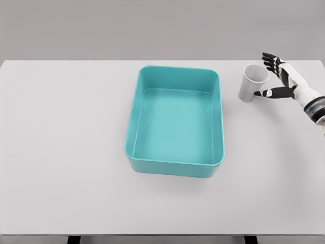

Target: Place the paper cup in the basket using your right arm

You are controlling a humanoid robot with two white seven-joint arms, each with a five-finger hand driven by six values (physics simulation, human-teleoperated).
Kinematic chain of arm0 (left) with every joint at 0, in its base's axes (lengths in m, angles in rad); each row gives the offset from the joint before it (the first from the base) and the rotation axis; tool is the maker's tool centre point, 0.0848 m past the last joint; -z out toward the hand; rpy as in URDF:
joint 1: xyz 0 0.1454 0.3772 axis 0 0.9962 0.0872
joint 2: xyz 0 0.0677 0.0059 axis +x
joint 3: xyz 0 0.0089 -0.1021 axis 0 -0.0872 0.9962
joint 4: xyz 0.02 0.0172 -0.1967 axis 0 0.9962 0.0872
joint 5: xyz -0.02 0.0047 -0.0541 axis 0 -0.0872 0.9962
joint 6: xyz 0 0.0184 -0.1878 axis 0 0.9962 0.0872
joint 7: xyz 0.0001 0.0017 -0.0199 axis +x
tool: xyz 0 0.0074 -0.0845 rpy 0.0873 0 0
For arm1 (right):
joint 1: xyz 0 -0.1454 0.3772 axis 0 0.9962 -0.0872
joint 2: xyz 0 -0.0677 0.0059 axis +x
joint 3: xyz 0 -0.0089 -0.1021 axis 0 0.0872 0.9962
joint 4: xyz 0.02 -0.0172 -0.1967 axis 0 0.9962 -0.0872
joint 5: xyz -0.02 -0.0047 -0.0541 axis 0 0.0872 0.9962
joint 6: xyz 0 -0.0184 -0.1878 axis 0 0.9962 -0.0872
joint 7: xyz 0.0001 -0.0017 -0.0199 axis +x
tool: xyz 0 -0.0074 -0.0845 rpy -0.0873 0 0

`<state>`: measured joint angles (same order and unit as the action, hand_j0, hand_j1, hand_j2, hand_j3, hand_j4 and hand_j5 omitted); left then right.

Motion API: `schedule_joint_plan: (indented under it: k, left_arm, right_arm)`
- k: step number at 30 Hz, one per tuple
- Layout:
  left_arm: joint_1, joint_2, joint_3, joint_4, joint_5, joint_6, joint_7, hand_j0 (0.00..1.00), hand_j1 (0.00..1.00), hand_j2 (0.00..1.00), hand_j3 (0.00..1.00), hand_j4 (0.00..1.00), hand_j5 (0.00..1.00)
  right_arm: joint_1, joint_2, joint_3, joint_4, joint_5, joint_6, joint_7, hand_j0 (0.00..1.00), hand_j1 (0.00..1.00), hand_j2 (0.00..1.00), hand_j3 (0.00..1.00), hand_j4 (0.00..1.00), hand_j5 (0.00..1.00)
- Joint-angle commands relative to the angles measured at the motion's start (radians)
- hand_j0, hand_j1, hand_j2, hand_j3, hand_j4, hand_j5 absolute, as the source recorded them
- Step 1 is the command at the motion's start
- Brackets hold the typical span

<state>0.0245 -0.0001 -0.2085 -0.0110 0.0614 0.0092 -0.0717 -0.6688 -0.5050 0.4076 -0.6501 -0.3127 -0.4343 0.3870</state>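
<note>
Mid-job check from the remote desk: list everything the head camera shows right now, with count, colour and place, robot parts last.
table: one, white, fills most of the view; dark legs just show at the bottom edge.
basket: one, teal, rectangular, open-topped, centre of the table; nothing visible inside.
paper cup: one, white, standing upright with its mouth up, on the table right of the basket and apart from it.
right robot hand: one, white with dark fingers, at the right edge, fingers spread around the cup's right side, thumb low by its wall; not closed on it.
right forearm: one, white with a grey band, entering from the right edge.
left arm: not in view.
</note>
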Motion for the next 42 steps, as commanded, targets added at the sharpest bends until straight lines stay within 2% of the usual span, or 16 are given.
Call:
schedule_joint_plan:
  k: [1,12,15,22,39,42]
  left_arm:
    - [0.0,0.0,0.0,0.0,0.0,0.0,0.0,1.0,1.0,1.0,1.0,1.0,1.0]
    - [0.0,0.0,0.0,0.0,0.0,0.0,0.0,1.0,1.0,1.0,1.0,1.0,1.0]
    - [0.0,0.0,0.0,0.0,0.0,0.0,0.0,1.0,1.0,1.0,1.0,1.0,1.0]
    - [0.0,0.0,0.0,0.0,0.0,0.0,0.0,1.0,1.0,1.0,1.0,1.0,1.0]
    - [0.0,0.0,0.0,0.0,0.0,0.0,0.0,1.0,1.0,1.0,1.0,1.0,1.0]
    - [0.0,0.0,0.0,0.0,0.0,0.0,0.0,1.0,1.0,1.0,1.0,1.0,1.0]
  right_arm:
    - [0.0,0.005,-0.001,0.006,-0.003,0.0,0.0,1.0,1.0,1.0,1.0,1.0,1.0]
    - [0.0,0.008,-0.001,0.003,-0.011,-0.001,0.0,1.0,1.0,1.0,1.0,1.0,1.0]
    - [0.0,0.008,0.0,-0.002,-0.014,-0.049,0.0,1.0,1.0,1.0,1.0,1.0,1.0]
    - [0.0,0.016,0.013,-0.008,-0.011,-0.089,0.001,1.0,1.0,1.0,1.0,1.0,1.0]
    - [0.003,0.029,0.014,-0.002,-0.009,-0.08,0.001,1.0,1.0,1.0,1.0,1.0,1.0]
    - [0.006,0.029,0.019,-0.003,-0.009,-0.084,0.003,0.91,0.91,0.91,0.91,0.91,0.91]
